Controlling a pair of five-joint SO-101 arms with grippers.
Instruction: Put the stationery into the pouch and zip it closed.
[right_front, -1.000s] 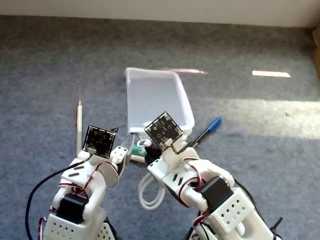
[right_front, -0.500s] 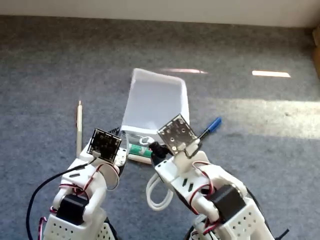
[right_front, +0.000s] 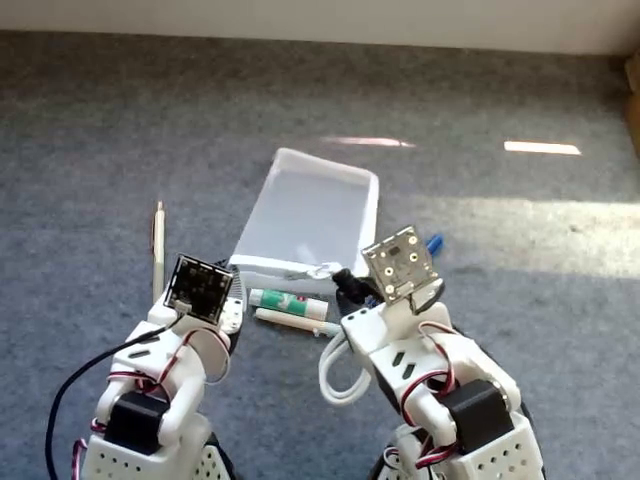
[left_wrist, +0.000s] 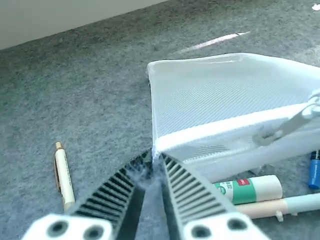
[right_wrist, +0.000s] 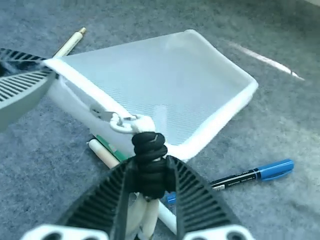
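Pouch (right_front: 310, 215) on grey carpet (right_front: 500, 120), its near edge held up off it by both grippers, in front of both arms. Left gripper (left_wrist: 152, 159) closed tight on the pouch's near corner, fingertips pinching the white edge band. Right gripper (right_wrist: 150, 166) clamped on the black cord (right_wrist: 148, 150) knotted to the zip pull (right_wrist: 107, 114) (pull partway along the band). Whether the mouth gapes: cannot tell.

Outside the pouch, just beside its near edge: glue stick (right_front: 285, 299) and pale pen (right_front: 292, 320), side by side. Blue marker (right_wrist: 252, 174) on the carpet at the pouch's right side, partly behind the right arm in the high view. White pen (right_front: 158, 245) well apart to the left, alone. White cable (right_front: 335, 370) looped by the right arm.
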